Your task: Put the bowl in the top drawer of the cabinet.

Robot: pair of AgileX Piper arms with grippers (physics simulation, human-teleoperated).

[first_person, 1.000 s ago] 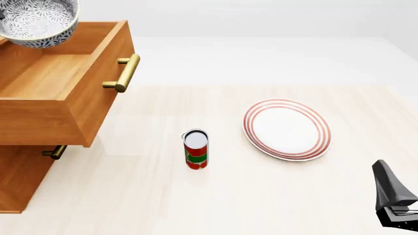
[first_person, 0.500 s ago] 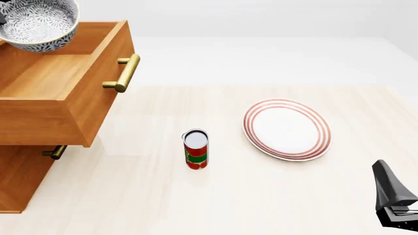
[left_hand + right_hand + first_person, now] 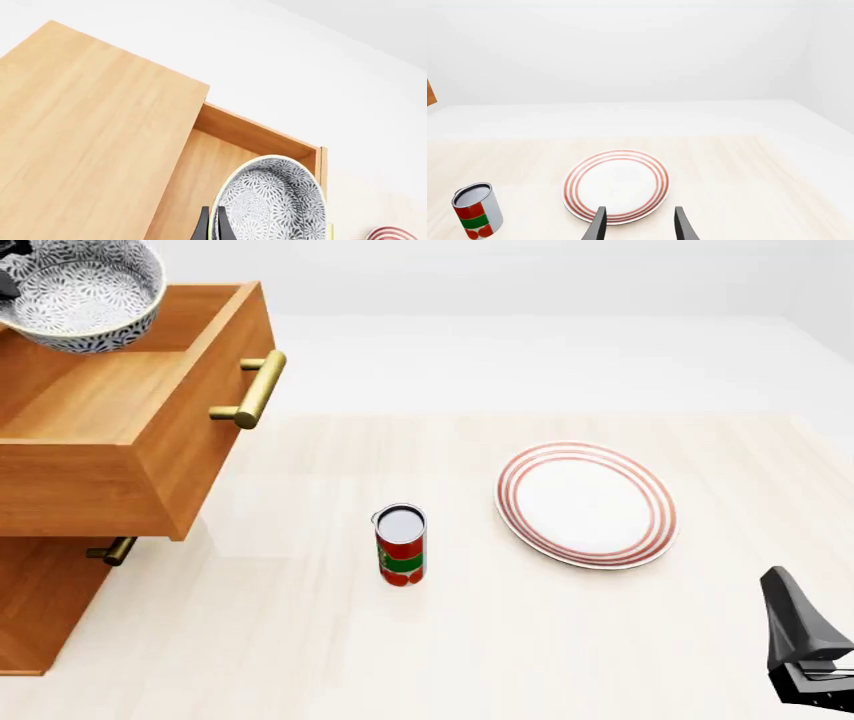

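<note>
The blue-grey patterned bowl (image 3: 83, 295) hangs tilted over the back of the open top drawer (image 3: 147, 445), still above its rim. My left gripper (image 3: 213, 216) is shut on the bowl's rim (image 3: 273, 205), one finger inside and one outside. In the front view only a dark sliver of that gripper shows at the top left corner. The drawer sticks out of the orange-brown cabinet (image 3: 40, 610), and its brass handle (image 3: 254, 390) faces the table. My right gripper (image 3: 639, 220) is open and holds nothing, low at the front right (image 3: 805, 645).
A white plate with red rings (image 3: 587, 503) lies right of centre. A red and green can (image 3: 400, 545) stands upright in the middle of the table. The lower drawer's brass handle (image 3: 114, 550) shows under the open drawer. The cabinet's flat top (image 3: 87, 135) fills much of the left wrist view.
The bowl has come down a little toward the drawer and shifted slightly right, held by my left gripper. The right arm has not moved.
</note>
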